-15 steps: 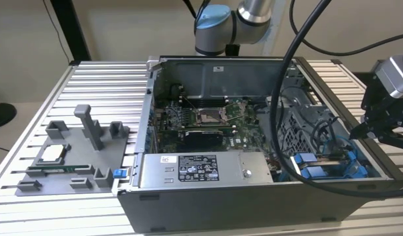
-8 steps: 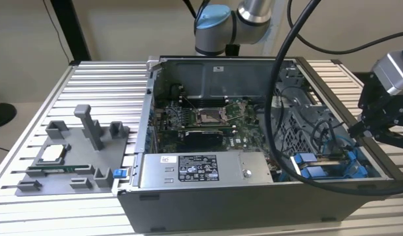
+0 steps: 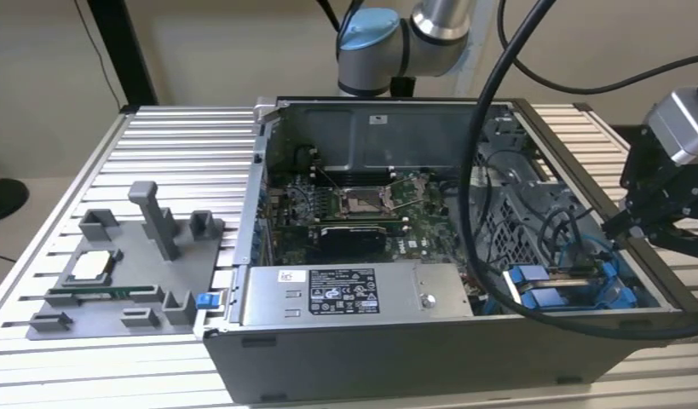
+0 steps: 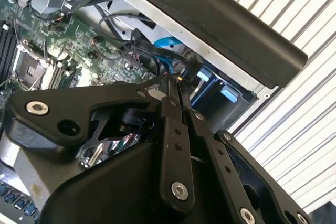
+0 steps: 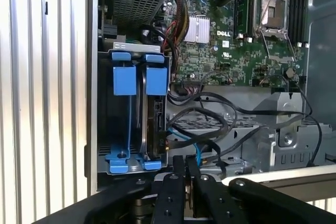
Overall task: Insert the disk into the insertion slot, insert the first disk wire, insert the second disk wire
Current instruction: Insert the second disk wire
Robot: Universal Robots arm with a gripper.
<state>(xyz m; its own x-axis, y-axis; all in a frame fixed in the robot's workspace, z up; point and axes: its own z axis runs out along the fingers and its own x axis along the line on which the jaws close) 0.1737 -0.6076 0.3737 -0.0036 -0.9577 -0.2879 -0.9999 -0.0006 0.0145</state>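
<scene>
Disk (image 5: 157, 116) seated upright in the blue-railed slot (image 5: 121, 157) of the open case. The hand (image 5: 185, 160) hangs just beside it, closed tight — whether it nips a wire end is unclear. A plug probably wants a square, straight approach — clear of the slack cables (image 5: 195, 97).

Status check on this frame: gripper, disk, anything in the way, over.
Gripper shut, just off the insertion slot. Disk seated in it. Black cables looped alongside.
</scene>
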